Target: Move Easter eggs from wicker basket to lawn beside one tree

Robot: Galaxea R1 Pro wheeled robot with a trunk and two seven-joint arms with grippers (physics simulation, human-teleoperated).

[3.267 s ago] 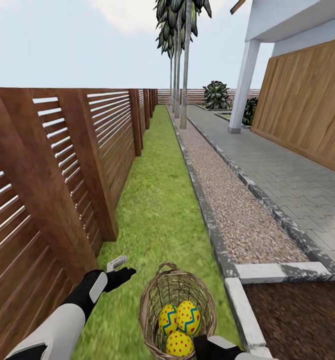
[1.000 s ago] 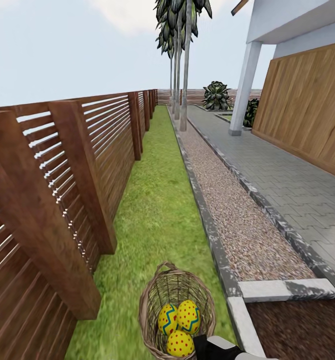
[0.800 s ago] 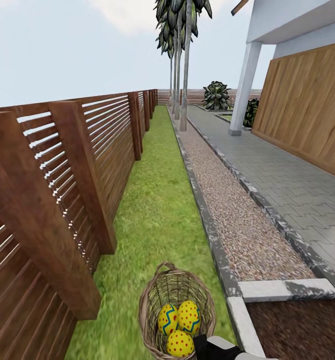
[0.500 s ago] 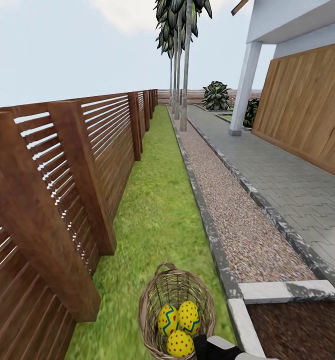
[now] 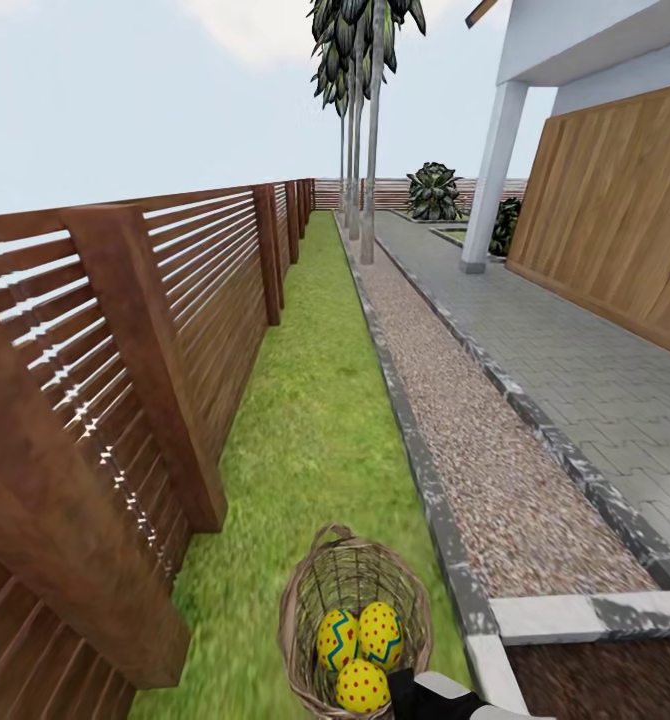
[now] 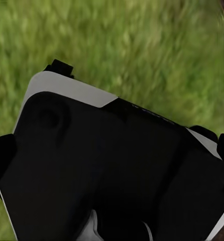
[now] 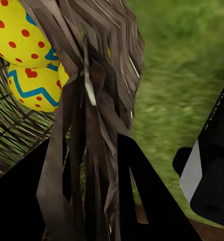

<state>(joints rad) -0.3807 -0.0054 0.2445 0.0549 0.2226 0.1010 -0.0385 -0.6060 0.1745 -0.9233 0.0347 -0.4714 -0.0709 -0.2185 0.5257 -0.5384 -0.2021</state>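
Observation:
The wicker basket (image 5: 355, 620) hangs low in front of me in the head view, above the lawn (image 5: 315, 420). The three Easter eggs (image 5: 360, 640) lie in it, yellow with red dots and blue zigzags; two of the eggs (image 7: 26, 55) appear in the right wrist view. My right gripper (image 7: 89, 145) is shut on the basket's woven rim (image 7: 99, 100), and its arm (image 5: 435, 697) comes in by the basket. My left gripper (image 6: 112, 150) points down at grass with its fingers wide apart and nothing between them. Tall grey tree trunks (image 5: 372, 150) stand far ahead by the lawn's end.
A brown slatted fence (image 5: 125, 380) runs close along the lawn's left side. A grey stone kerb (image 5: 415, 450), a gravel strip (image 5: 475, 440) and grey paving (image 5: 585, 370) lie to the right. A house post (image 5: 490, 180) and wooden wall (image 5: 625, 210) stand beyond.
The whole view has slid forward along the lawn, so the camera moved; the fence posts are nearer. The left arm seen 3.3 s ago has left the head view. The basket stays held.

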